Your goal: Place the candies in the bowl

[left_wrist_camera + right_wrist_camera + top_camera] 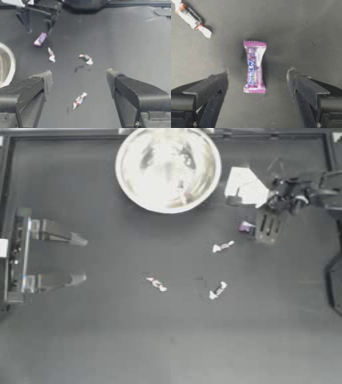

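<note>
**Right end effector parked over the purple candy, jaws wide**

The right end effector [257,75] sits near the desk's right edge, a bit below the bowl [167,169], pointing down at the purple candy [254,67]. Its jaws are spread wide, one on each side of the wrapper, and neither touches it. The candy lies flat on the desk [100,338], lengthwise between the two jaws.

Three white twist-wrapped candies show on the desk too. One [222,246] lies just beside the purple one, toward the middle of the desk. The other two are closer to the centre: one [156,284] on the left arm's side, one [218,290] on the right arm's side, well apart from each other. All three are clear of both arms.

The bowl sits against the desk's far edge, roughly in the middle. Whether anything is inside it can't be made out through the glare.

The left end effector [78,82] waits at the desk's left edge, jaws also wide, holding nothing.
</note>
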You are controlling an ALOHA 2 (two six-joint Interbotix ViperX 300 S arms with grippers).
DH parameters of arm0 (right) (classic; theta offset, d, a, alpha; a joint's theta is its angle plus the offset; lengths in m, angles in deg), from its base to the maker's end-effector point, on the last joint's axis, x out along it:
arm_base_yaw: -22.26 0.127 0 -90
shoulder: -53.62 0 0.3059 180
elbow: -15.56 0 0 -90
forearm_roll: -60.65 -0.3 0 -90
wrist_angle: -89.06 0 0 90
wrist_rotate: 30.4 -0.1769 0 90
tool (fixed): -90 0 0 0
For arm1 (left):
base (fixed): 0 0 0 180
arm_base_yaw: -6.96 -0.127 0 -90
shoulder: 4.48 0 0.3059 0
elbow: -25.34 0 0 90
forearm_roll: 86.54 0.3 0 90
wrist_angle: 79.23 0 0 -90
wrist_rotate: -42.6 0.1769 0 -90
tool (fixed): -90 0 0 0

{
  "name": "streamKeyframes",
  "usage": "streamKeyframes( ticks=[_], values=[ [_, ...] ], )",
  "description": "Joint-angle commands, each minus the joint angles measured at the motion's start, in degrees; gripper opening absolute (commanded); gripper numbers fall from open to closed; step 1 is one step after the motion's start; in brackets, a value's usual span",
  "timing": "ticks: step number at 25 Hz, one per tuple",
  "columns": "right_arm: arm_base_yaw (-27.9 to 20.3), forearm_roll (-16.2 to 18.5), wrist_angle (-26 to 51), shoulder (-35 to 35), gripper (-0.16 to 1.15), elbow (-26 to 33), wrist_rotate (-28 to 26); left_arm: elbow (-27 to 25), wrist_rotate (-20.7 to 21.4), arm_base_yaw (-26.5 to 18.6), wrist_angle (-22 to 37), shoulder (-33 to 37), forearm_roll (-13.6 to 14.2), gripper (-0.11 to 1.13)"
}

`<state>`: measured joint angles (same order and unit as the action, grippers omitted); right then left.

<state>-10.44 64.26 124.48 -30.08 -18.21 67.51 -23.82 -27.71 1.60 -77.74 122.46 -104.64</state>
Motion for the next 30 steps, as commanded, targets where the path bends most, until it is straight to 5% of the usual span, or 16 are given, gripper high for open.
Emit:
streamKeyframes(
  ticks=[1,17,20,25,30],
  values=[
    [-0.97,0.18,-2.99,-0.7,0.98,-1.23,-0.09,0.62,-0.09,0.0,-0.18,0.09,-0.09,0.97],
    [-1.76,-0.35,-6.06,3.25,0.95,-1.05,0.79,0.7,-1.14,0.0,-0.35,0.0,-0.09,0.97],
    [-1.76,-0.35,-5.98,3.34,0.79,-1.32,0.7,0.88,-1.14,0.0,-0.35,-0.09,-0.09,0.97],
    [-1.76,-0.44,-5.63,3.25,0.26,-1.67,0.53,0.97,-1.14,0.0,-0.35,-0.7,-0.09,0.97],
    [-1.58,-1.76,-5.45,2.81,0.22,-1.58,0.53,0.97,-1.14,0.0,-0.44,-0.88,-0.09,0.97]
  ],
)
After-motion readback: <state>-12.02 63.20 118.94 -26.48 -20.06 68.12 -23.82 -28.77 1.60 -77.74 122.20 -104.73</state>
